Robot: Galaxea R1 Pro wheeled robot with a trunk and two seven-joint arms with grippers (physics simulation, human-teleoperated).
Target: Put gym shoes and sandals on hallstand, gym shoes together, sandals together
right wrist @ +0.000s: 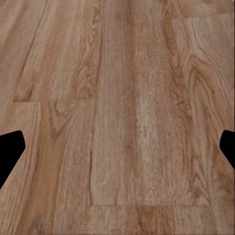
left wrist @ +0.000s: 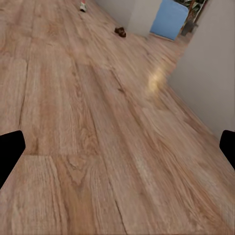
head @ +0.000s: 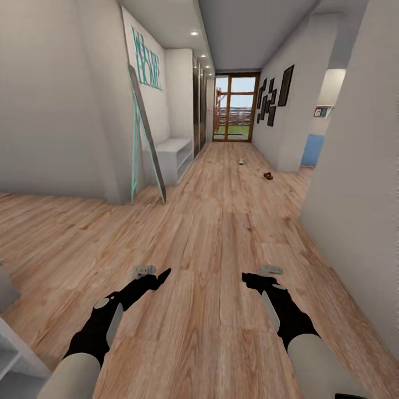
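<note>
The corridor floor [head: 221,233] runs long and bare ahead, wood-grain planks stretching to a glazed door [head: 236,108] at the far end. Against the left-hand wall sits the hallstand [head: 174,155], low and pale, with a teal-framed leaning mirror [head: 145,138] just before it (propped at a slant). Both arms reach forward low over the planks: the left gripper [head: 145,271] and right gripper [head: 270,271] each have their fingers spread wide, holding nothing. Far down the corridor lie a gym shoe [head: 242,162] and, nearer the right-hand wall, a dark brown sandal [head: 268,176], well apart from the rack.
</note>
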